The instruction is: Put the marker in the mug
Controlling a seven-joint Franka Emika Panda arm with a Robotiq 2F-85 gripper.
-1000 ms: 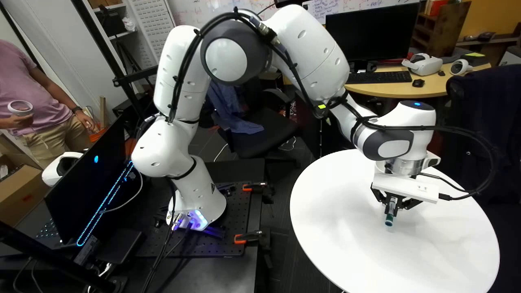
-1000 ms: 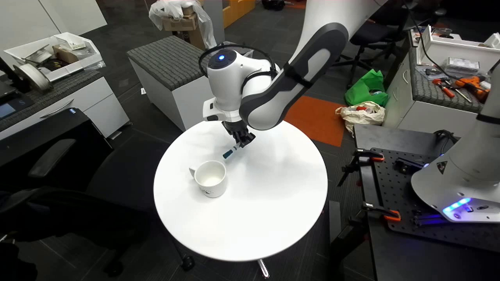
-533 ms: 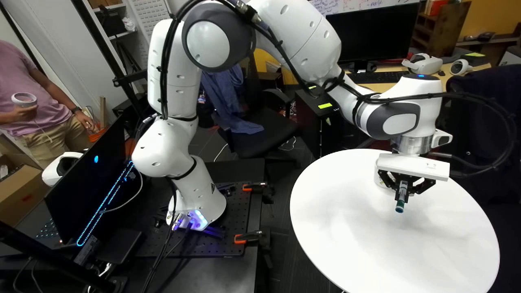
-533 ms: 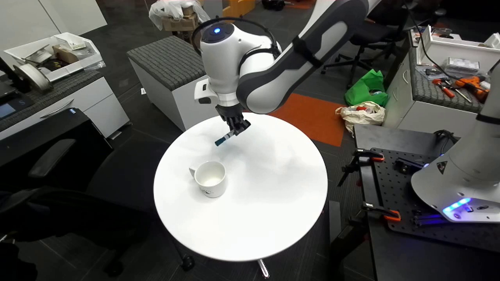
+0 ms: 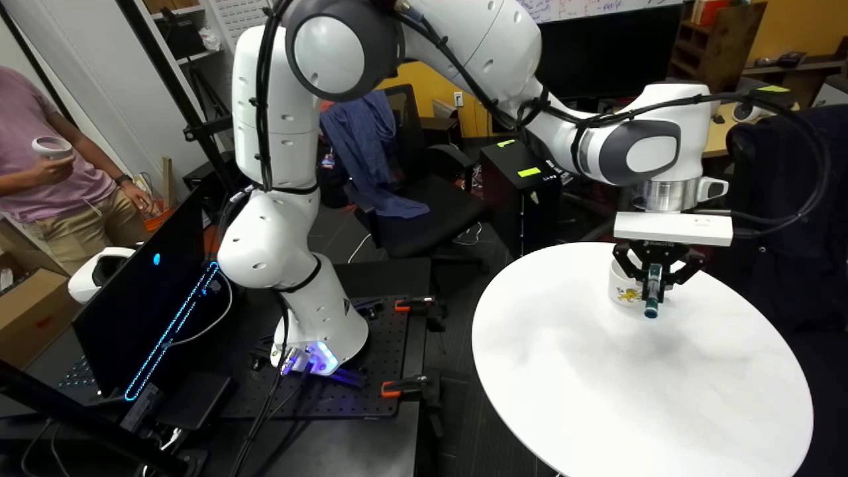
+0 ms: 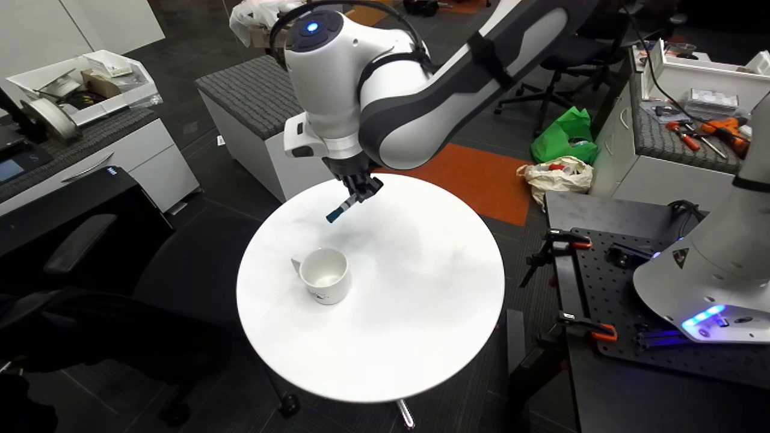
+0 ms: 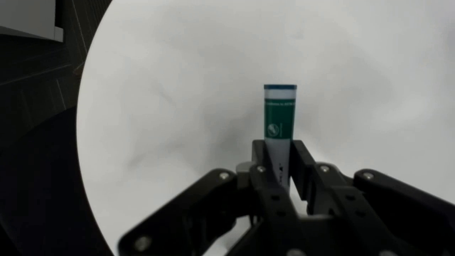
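Note:
The marker [image 5: 652,305] is green and whitish with a dark teal end. My gripper [image 5: 654,281] is shut on it and holds it tilted above the table. The marker [image 6: 338,212] shows below my gripper [image 6: 363,189] in an exterior view, its teal end sloping down to the left. In the wrist view the marker [image 7: 279,117] stands out between the fingertips of my gripper [image 7: 278,151]. The whitish mug [image 6: 328,291] stands upright on the table, apart from the marker, with nothing visible in it. The mug [image 5: 621,289] is partly hidden behind my gripper. The mug is out of the wrist view.
The round white table [image 6: 409,337] bears the mug. A dark chair [image 6: 180,270] stands close to the table's edge. A grey-topped cabinet [image 6: 258,93] stands beyond the table. A black bench with clamps [image 5: 358,424] holds the robot base. A person [image 5: 59,152] stands behind it.
My gripper has risen with the marker still held, moving up in both exterior views. More of the mug shows behind the gripper now. The mug has not moved.

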